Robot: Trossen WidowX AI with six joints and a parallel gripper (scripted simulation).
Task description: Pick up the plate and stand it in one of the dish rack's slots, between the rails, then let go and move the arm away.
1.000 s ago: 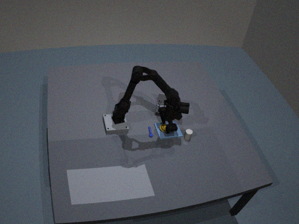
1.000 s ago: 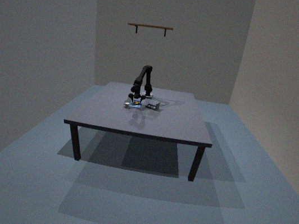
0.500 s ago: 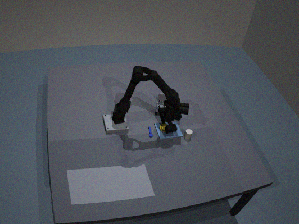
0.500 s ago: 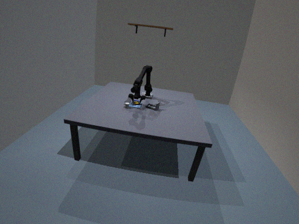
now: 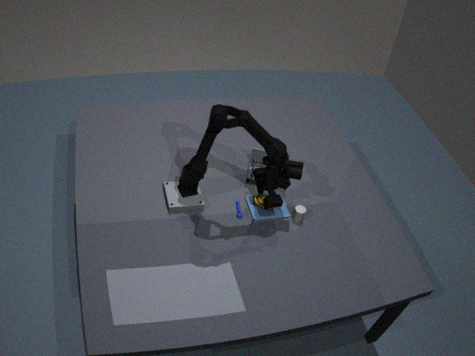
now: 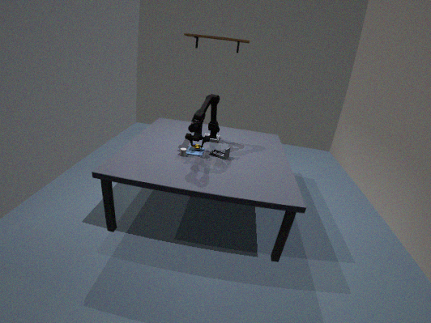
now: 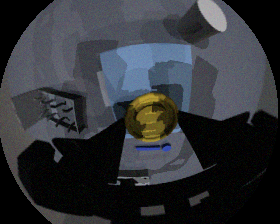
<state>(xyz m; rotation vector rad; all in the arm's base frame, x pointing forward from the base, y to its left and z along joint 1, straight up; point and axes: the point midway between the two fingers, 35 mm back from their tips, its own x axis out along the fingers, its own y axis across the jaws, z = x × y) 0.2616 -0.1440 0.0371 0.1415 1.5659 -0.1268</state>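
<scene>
The plate (image 5: pixel 258 199) (image 7: pixel 150 117) (image 6: pixel 197 145) is small, round and yellow, and is held just above a light blue mat (image 5: pixel 274 215) (image 7: pixel 144 66). My gripper (image 5: pixel 266 201) (image 7: pixel 151 136) is a little above the mat with one dark finger on each side of the plate, shut on it. In the wrist view the plate fills the gap between the fingertips. The dish rack (image 5: pixel 255 158) (image 6: pixel 220 153) (image 7: pixel 59 110), grey with rails, stands behind the arm in the top view and to the left in the wrist view.
A white cup (image 5: pixel 299 214) (image 7: pixel 209 15) (image 6: pixel 183 151) stands just right of the mat. A small blue stick (image 5: pixel 238 209) lies left of the mat. The arm's base (image 5: pixel 183 199) is further left. A pale sheet (image 5: pixel 174 293) lies near the front edge.
</scene>
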